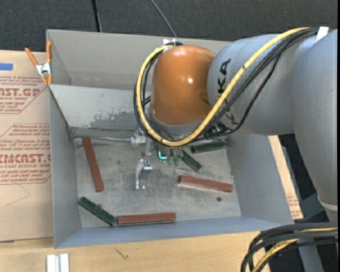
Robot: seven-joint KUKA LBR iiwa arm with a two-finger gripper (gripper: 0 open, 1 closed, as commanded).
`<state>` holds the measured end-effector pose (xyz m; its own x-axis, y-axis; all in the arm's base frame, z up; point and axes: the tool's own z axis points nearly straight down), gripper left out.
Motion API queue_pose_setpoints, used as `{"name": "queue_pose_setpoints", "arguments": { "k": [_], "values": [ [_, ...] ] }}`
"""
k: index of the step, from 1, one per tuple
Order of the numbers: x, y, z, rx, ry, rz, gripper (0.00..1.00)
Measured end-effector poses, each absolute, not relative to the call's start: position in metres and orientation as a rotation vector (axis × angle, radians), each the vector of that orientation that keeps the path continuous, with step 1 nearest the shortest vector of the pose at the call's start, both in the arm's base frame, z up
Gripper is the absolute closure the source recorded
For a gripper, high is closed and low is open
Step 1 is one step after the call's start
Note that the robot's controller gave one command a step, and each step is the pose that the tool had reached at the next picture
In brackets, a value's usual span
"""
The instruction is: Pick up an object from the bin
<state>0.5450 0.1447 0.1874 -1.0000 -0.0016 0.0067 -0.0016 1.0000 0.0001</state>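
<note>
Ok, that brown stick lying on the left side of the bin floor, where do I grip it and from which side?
I'd take the brown stick at mid-length, coming straight down from above, with the pincer closing across its narrow width. It lies flat, long and thin, with bare floor along both long edges; its upper end sits close to the bin wall.

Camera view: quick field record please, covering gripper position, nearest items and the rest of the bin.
gripper: low over bare floor, mid-bin
container: grey metal bin
nearest left: left reddish-brown flat stick, lying steeply, apart from gripper
nearest right: right reddish-brown flat stick, nearly level, apart from gripper
front: front reddish-brown flat stick along the near wall, left end meeting a dark green flat stick
by the arm: second dark green flat stick, partly hidden
held: nothing seen
</note>
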Motion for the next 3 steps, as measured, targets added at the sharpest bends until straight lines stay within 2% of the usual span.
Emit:
{"name": "queue_pose_setpoints", "arguments": {
  "k": [1, 2, 3],
  "values": [
    [0.547, 0.144, 0.192, 0.001, -3.142, -0.002, 0.0],
    [0.54, 0.135, 0.154, 0.123, -3.146, -0.003, 0.0],
    [0.538, 0.127, 0.133, 0.19, -3.143, -0.004, 0.0]
  ]
}}
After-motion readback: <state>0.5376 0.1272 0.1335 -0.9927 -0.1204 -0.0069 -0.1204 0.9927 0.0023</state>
